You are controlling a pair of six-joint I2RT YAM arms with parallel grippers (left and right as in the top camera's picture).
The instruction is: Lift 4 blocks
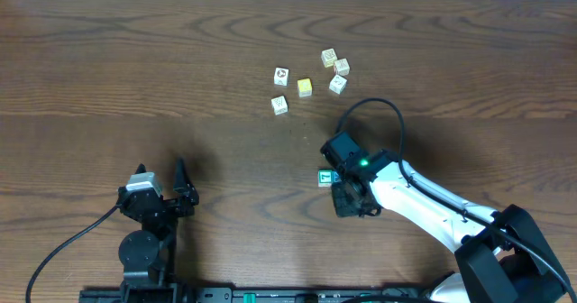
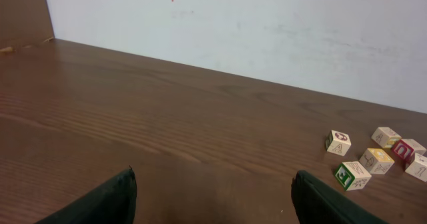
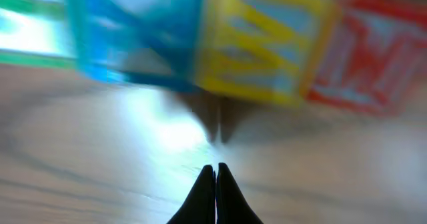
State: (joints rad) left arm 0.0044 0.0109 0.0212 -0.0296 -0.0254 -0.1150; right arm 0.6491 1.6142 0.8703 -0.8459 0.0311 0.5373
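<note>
Right end effector (image 3: pixel 215 169) closed, empty, tips near a blurred row of blocks (image 3: pixel 260 47) on the desk (image 3: pixel 100 151): green, blue, yellow, red. Left end effector (image 2: pixel 213 187) open, well apart from them

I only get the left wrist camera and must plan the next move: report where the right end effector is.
Observer: The right end effector is shut and empty, tips just short of a row of blocks.
Operator: List that row.
Observer: In its wrist view, left to right: teal-green block, blue X block, yellow-orange block, red block, side by side, blurred.
Operator: Place it against the loose cubes I see.
Observer: From overhead, the row sits nearer the robot than those loose cubes, well apart.
</note>
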